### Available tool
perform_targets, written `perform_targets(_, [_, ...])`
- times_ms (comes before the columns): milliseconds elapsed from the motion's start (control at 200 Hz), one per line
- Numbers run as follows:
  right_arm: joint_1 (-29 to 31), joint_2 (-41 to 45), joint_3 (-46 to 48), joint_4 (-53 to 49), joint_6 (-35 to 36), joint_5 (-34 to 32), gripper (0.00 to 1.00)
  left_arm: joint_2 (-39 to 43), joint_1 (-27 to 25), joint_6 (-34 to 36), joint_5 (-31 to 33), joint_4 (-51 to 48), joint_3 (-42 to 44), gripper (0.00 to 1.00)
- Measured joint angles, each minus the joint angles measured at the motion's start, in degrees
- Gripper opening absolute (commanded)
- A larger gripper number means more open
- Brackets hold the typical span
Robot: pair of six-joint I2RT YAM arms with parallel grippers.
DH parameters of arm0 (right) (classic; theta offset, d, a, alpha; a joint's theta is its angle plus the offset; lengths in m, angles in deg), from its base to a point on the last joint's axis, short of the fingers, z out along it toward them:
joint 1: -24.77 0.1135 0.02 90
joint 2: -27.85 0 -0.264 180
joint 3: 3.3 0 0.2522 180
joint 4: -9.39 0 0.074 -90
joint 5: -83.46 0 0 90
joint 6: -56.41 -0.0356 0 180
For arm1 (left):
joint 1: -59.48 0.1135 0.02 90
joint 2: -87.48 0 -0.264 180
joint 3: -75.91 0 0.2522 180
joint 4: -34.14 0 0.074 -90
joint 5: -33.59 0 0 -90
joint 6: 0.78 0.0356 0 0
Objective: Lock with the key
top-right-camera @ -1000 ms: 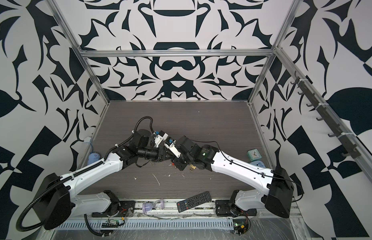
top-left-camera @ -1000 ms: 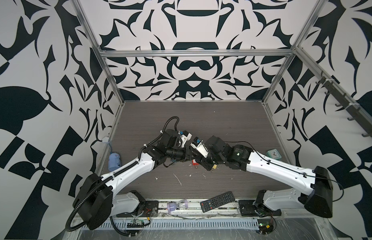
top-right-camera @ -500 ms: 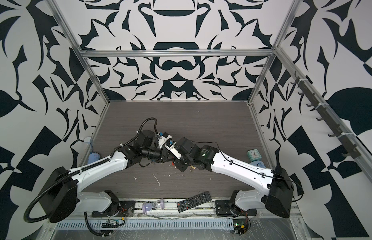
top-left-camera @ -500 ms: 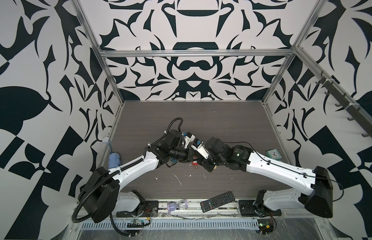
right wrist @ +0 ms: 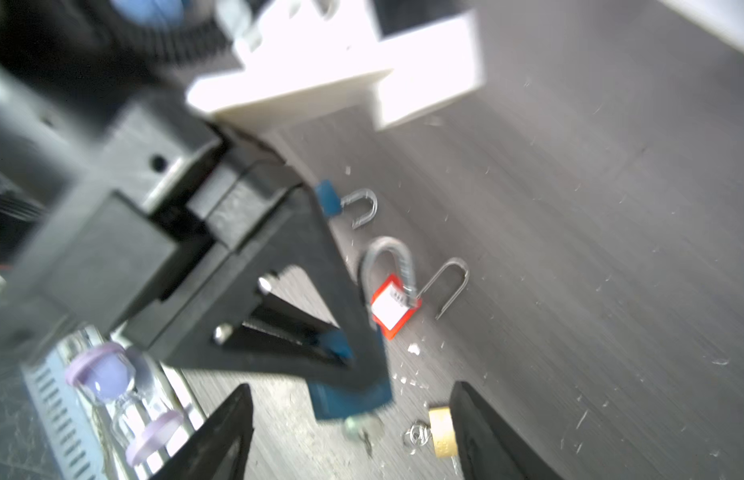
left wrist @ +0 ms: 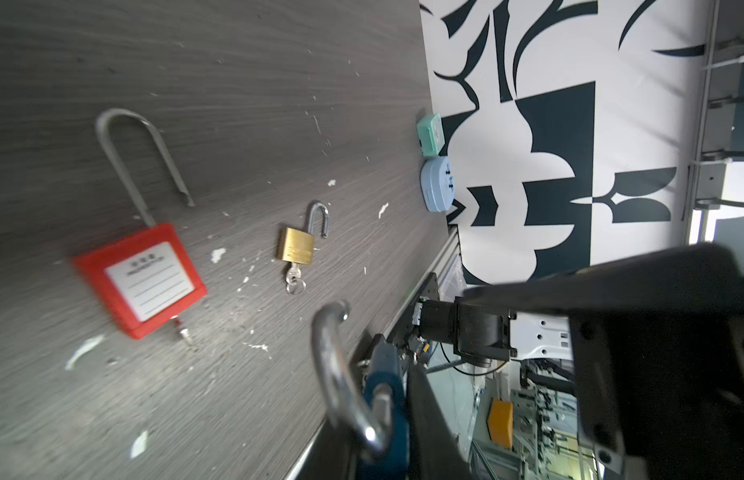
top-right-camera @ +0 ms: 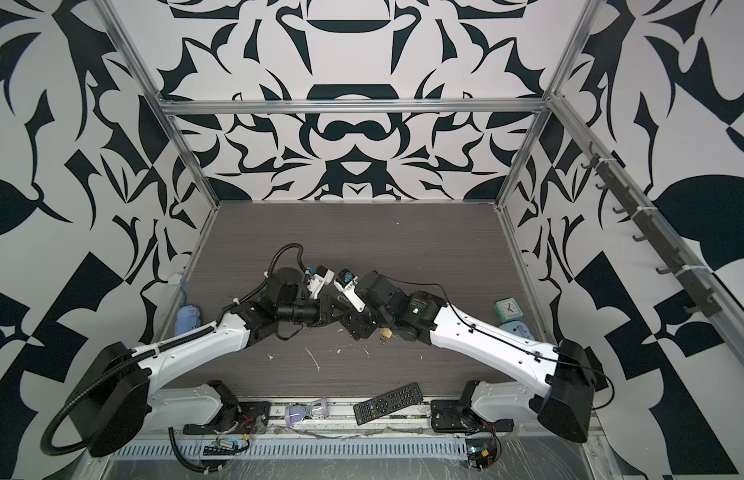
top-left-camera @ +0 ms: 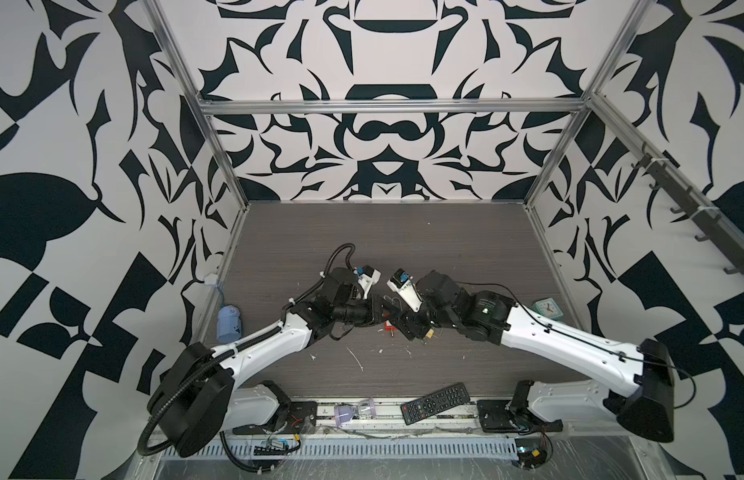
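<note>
Honestly, the left pincer (left wrist: 389, 419) is clamped on the blue padlock (right wrist: 349, 401) above the worktop (left wrist: 237, 83), shackle (left wrist: 335, 374) open. The right pincer (right wrist: 351, 386) gapes empty at its base. A sloppy pinch on the blurry key (right wrist: 356, 426) could twist the lock loose.

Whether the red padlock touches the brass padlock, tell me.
Apart. The left wrist view shows bare table between the red padlock and the brass padlock.

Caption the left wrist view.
Left gripper holds the open blue padlock; red padlock and brass padlock lie open on the table.
</note>
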Motion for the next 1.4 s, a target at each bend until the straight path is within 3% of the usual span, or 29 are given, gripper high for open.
perform_targets(85, [-3.4,6.7,3.2,5.4,-4.4,2.4,0.82,5.1,2.0,-2.3,3.1,2.7,2.7,0.0])
perform_targets(250, [-14.5,14.6,12.1,22.4,-18.5,11.9,0.67,13.4,3.6,-5.8,7.8,15.2,8.0,0.0])
perform_targets(365, [-20.1,10.9,14.9,34.5,-29.4,19.3,0.65,16.2,4.6,-7.2,8.2,22.4,10.8,0.0])
perform_targets(560, [-20.8,1.7,14.8,44.7,-39.9,28.0,0.63,14.5,5.4,-9.0,6.5,30.6,10.9,0.0])
perform_targets(980, [-20.1,0.6,16.7,54.8,-48.0,33.0,0.57,6.4,6.1,-14.2,3.8,41.6,10.9,0.0])
perform_targets(1125, [-18.9,0.6,16.8,55.7,-48.7,33.6,0.5,4.7,6.6,-16.3,3.4,44.4,10.9,0.0])
perform_targets(1399, [-18.0,0.2,17.3,56.4,-49.1,34.1,0.48,4.7,6.9,-17.7,3.3,47.2,10.9,0.0])
